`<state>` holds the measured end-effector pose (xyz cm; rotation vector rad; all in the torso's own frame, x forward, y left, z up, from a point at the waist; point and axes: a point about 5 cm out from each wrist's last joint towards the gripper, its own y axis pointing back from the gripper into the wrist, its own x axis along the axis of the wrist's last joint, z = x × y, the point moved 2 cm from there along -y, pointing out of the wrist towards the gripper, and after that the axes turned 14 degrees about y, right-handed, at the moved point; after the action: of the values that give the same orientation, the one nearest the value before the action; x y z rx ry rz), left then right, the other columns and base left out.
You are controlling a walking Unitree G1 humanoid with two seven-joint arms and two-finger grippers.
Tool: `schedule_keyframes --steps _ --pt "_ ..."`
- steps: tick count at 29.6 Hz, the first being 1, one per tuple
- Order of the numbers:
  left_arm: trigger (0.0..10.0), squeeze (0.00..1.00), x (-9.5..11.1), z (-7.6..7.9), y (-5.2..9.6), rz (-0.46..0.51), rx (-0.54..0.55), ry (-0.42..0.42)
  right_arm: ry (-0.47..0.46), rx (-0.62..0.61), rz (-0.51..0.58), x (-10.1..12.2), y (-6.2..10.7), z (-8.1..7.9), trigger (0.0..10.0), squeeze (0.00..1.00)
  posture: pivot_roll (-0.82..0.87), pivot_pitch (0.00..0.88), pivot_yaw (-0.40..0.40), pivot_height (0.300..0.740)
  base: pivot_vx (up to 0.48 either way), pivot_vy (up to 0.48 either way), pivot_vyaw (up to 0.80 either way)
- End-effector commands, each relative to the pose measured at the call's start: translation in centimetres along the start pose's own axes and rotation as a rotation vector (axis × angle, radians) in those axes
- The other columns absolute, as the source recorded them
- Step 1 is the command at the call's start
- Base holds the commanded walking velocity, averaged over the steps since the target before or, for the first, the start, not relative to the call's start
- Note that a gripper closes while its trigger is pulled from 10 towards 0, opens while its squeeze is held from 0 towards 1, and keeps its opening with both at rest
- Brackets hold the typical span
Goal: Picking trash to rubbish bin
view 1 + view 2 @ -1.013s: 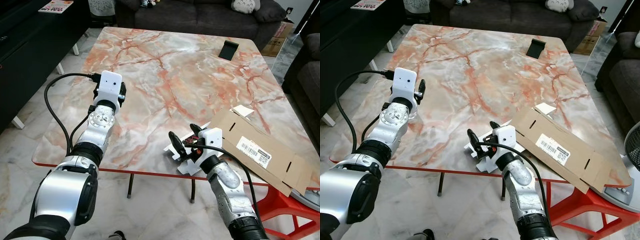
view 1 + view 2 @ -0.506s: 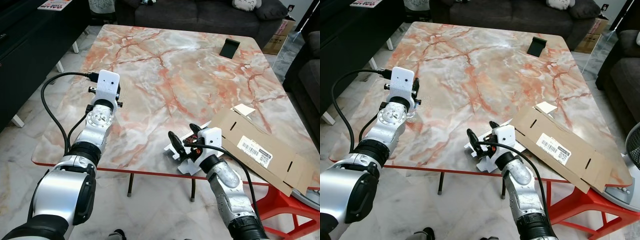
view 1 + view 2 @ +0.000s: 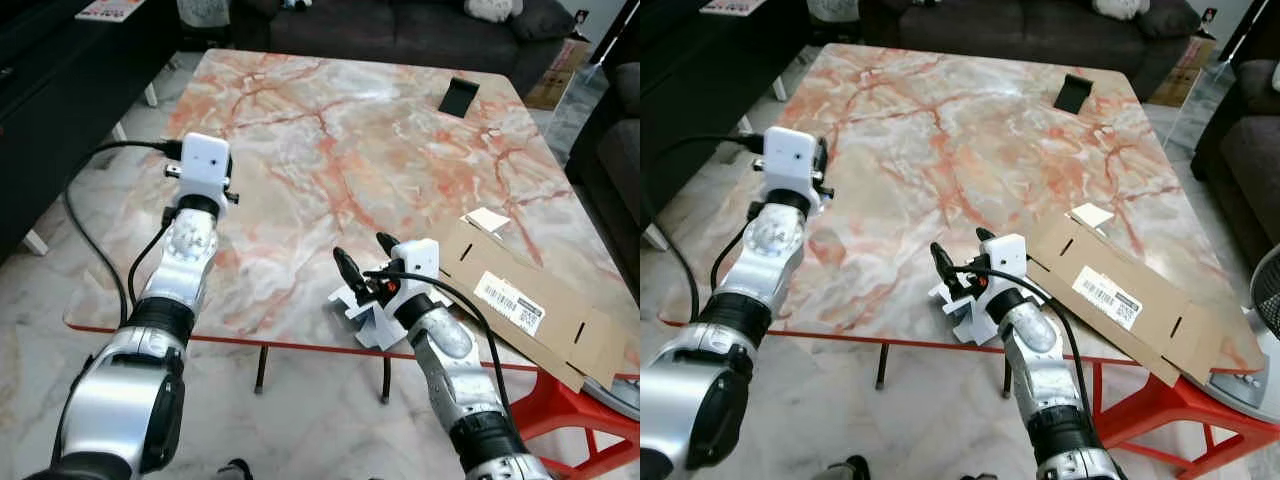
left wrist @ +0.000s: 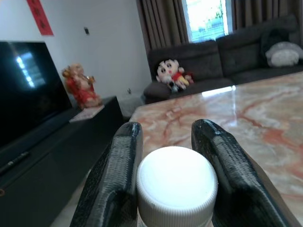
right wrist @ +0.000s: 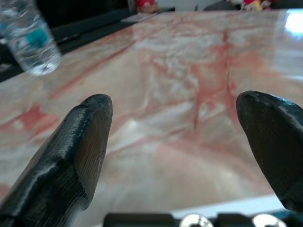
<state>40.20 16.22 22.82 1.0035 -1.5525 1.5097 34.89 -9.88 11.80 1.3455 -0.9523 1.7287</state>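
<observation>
My left gripper [image 4: 168, 137] is shut on a clear plastic bottle, whose white cap [image 4: 176, 182] sits between the two black fingers. In the eye views that gripper lies under its white wrist camera [image 3: 202, 160], above the table's left edge. From the right wrist, the bottle [image 5: 32, 40] is clear with a blue label and slightly tilted. My right gripper [image 3: 362, 258] stands open near the table's front edge. Just above a crumpled white piece of trash [image 3: 362, 318], its fingers [image 5: 78, 156] are spread wide with nothing between them.
A flattened cardboard box [image 3: 520, 300] overhangs the front right corner of the marble table [image 3: 340, 140]. A black stand [image 3: 458, 98] sits at the far right. A dark sofa [image 3: 400, 30] is behind, a black cabinet [image 3: 50, 100] to the left, a fan [image 3: 1265, 300] low on the right.
My left arm has swung a little to the left with the bottle. My right gripper has edged forward over the white trash, still open.
</observation>
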Motion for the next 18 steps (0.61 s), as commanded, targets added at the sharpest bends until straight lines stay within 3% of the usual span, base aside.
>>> schedule_keyframes --steps 1,3,9,13,18 --pt "10.0 0.00 0.6 0.1 0.4 0.038 0.003 0.016 -0.005 -0.019 -0.003 -0.1 0.0 0.4 10.0 0.00 -0.03 0.072 -0.059 0.740 0.000 0.000 0.00" --pt "10.0 0.00 -0.9 -0.2 2.4 -0.011 0.021 0.021 -0.005 -0.040 0.025 0.7 -0.6 0.9 10.0 0.00 -0.01 0.061 -0.060 0.740 0.000 0.000 0.00" --pt "10.0 0.00 -2.4 -0.1 4.7 -0.061 0.040 0.027 -0.001 -0.067 0.053 1.4 -1.2 1.5 10.0 0.00 -0.01 0.045 -0.058 0.740 0.000 0.000 0.00" --pt "10.0 0.00 -1.5 0.1 5.2 -0.043 0.058 0.030 -0.010 -0.079 0.064 1.6 -1.4 2.0 10.0 0.00 0.00 0.031 -0.061 0.740 0.000 0.000 0.00" --pt "10.0 0.00 -0.4 0.3 4.2 -0.006 0.055 0.016 -0.008 -0.076 0.071 1.8 -1.7 1.9 10.0 0.00 0.00 0.016 -0.060 0.740 0.000 0.000 0.00"
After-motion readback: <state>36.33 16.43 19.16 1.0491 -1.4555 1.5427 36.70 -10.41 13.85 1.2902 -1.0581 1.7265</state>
